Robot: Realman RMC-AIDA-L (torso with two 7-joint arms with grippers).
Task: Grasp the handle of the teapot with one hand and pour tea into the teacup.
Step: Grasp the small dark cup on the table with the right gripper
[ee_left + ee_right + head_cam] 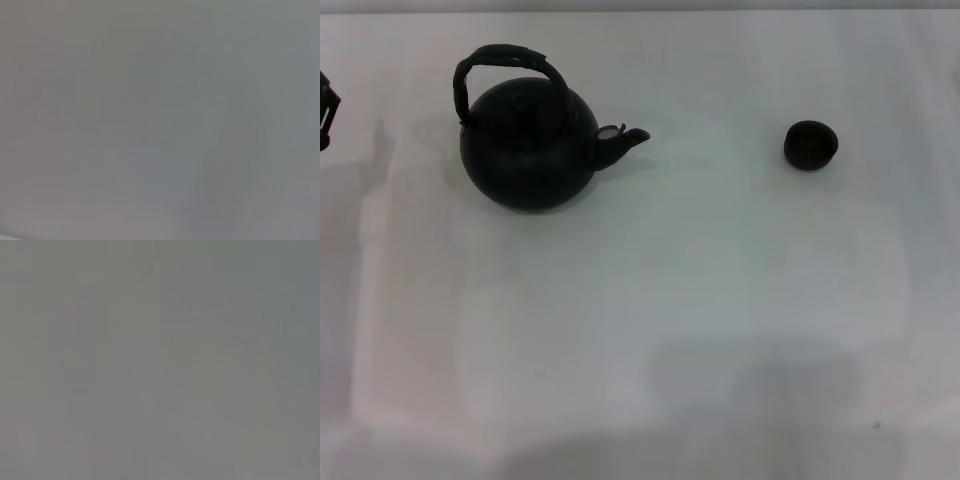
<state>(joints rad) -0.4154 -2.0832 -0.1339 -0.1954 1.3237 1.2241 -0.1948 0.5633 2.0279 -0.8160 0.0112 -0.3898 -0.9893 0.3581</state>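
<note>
The black round-bellied teapot (528,145) stands upright on the white table at the back left, its spout (623,140) pointing right toward the teacup. Its rough arched handle (505,62) stands up over the small lid. The small dark teacup (811,144) sits at the back right, well apart from the teapot. A dark bit of my left gripper (326,110) shows at the far left edge, left of the teapot and apart from it. My right gripper is out of view. Both wrist views show only plain grey surface.
The white table (640,300) fills the head view, with soft shadows near the front edge. Nothing else stands on it.
</note>
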